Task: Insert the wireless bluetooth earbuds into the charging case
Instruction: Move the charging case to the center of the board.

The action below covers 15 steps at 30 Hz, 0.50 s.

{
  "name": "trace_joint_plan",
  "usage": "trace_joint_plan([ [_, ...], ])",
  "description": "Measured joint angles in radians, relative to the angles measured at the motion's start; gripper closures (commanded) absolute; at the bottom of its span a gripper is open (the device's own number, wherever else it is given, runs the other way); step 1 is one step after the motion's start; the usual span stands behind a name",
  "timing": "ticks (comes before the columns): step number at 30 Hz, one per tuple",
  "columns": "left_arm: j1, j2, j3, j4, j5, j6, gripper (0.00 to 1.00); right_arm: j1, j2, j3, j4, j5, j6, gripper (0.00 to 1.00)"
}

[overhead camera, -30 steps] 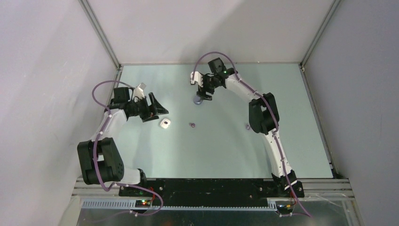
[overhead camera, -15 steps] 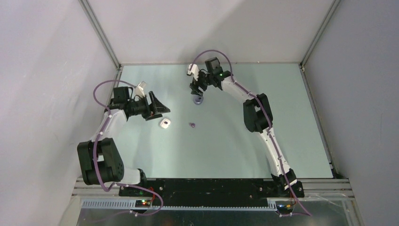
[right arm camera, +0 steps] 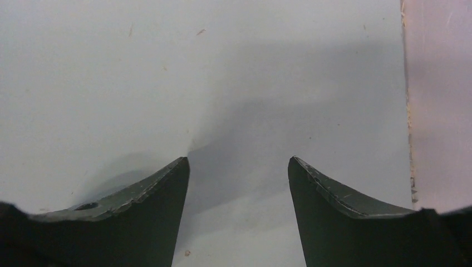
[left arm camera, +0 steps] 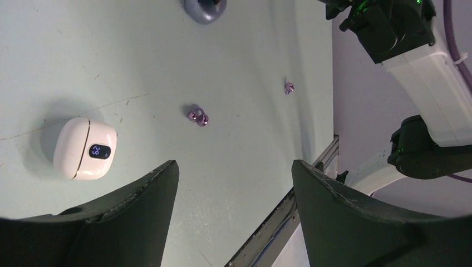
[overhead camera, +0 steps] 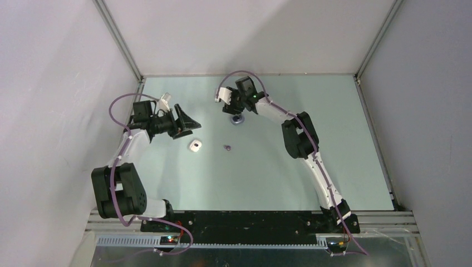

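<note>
Glossy white rounded plastic charging case (left arm camera: 83, 149), its small black panel glowing blue digits. Tiny shiny purple plastic earbuds (left arm camera: 197, 116), metallic sheen on them. There's a dusky lavender round plastic case (left arm camera: 205, 8). Pale mint-green tabletop (left arm camera: 139, 55), faint dark scratches. White robot arm (left arm camera: 431, 86), black joints, purple cable (left arm camera: 452, 28).

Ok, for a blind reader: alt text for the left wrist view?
Open left gripper hovers empty over a table. A closed white case with lit display lies left, one purple earbud at centre, another earbud farther right, a purple case at the top edge.
</note>
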Motion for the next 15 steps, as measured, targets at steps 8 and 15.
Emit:
trace_joint_plan([
  [8, 0.000, 0.018, 0.000, 0.043, 0.002, -0.028, 0.21, -0.019, -0.150, -0.249, 0.026, 0.005, -0.062, 0.29],
  [15, 0.000, 0.047, 0.000, 0.079, 0.003, -0.063, 0.22, -0.027, -0.161, -0.246, -0.004, 0.032, -0.012, 0.29],
])
